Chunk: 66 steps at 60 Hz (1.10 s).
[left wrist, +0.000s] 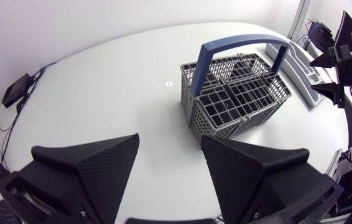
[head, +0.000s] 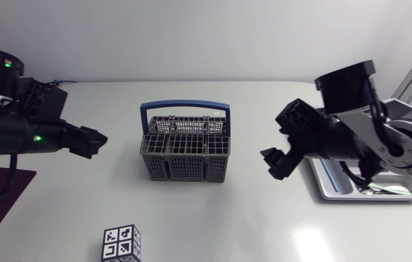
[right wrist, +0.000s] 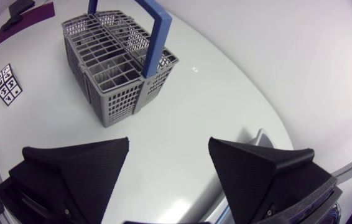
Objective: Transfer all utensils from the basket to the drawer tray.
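White table (head: 213, 225) carries a grey basket (head: 185, 149) between the left tool (head: 98, 140) and right tool (head: 271, 165), both released.

Left pincer (left wrist: 170, 144) fingers spread apart over surface (left wrist: 114, 81); grey cutlery basket (left wrist: 238, 99), blue handle upright, ahead; drawer tray (left wrist: 303, 74) beyond it.

Off-task items only: white glossy counter (head: 213, 218) with a patch of light glare. Black-and-white patterned cube (head: 121, 244) sits upright near the front edge, left of centre. Dark purple mat (head: 6, 191) lies flat at the left edge, apart from the cube. Small black box (left wrist: 15, 90) with cables sits by a far corner. Tiny white tag (left wrist: 169, 83) lies on the bare mid-surface.
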Available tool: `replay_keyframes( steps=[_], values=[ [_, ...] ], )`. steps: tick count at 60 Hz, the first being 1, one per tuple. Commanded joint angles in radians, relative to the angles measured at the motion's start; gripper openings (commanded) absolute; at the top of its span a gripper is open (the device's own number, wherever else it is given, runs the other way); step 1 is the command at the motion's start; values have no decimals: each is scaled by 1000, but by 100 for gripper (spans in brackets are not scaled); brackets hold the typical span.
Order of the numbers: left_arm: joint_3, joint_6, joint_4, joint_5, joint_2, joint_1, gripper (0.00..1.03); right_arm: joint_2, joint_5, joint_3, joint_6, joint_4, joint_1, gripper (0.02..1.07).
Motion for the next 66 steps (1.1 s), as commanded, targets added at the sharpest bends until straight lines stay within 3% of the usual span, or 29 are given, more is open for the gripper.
replay_keyframes(
  steps=[1, 3, 6, 18, 35, 49, 66],
  values=[
    [-34, 21, -16, 3, -83, 8, 82, -78, 14, -42, -17, -19, -22, 103],
    [-43, 21, -19, 3, -123, 8, 92, -110, 18, -49, -17, -24, -36, 103],
    [-54, 21, -21, 3, -161, 10, 97, -155, 18, -60, -23, -33, -50, 103],
    [-103, 46, -19, 3, -259, 36, 98, -342, 17, -108, -14, -54, -169, 103],
    [-178, 87, 35, 3, -410, 108, 98, -527, -57, -181, 54, -30, -392, 103],
    [-242, 135, 59, 3, -528, 117, 98, -701, -57, -284, 78, -31, -436, 103],
    [-370, 140, 118, -23, -669, 127, 98, -852, -41, -429, 199, 58, -427, 103]
  ],
)
